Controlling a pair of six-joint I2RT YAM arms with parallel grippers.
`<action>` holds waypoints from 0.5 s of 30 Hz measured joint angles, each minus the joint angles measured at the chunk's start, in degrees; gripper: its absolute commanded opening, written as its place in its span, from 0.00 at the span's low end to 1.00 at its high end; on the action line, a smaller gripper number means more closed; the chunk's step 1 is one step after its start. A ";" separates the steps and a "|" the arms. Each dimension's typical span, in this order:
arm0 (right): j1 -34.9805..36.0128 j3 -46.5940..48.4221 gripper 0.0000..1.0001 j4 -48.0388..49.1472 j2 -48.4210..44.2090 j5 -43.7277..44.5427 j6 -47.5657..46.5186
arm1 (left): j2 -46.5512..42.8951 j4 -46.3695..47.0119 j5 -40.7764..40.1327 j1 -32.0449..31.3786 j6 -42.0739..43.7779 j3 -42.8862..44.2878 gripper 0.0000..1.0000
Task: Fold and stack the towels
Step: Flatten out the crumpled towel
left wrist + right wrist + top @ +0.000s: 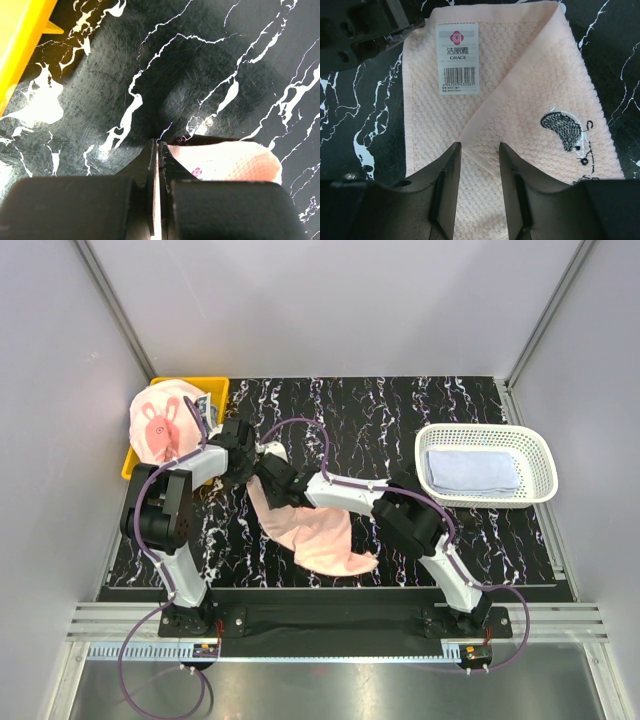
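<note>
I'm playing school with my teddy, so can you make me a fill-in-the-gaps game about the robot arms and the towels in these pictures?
1. The rabbit-print towel sits in the ____ bin.
2. The white basket holds a folded towel coloured pale ____.
3. The left gripper is ____ on the pink towel.
4. The right gripper has its jaws ____ over that same towel.

Missing words: yellow; blue; shut; open.
</note>
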 measured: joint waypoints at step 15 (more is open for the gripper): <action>0.26 -7.32 0.39 10.25 -2.08 0.50 1.62 | 0.39 -0.13 1.05 0.00 2.38 0.59 0.00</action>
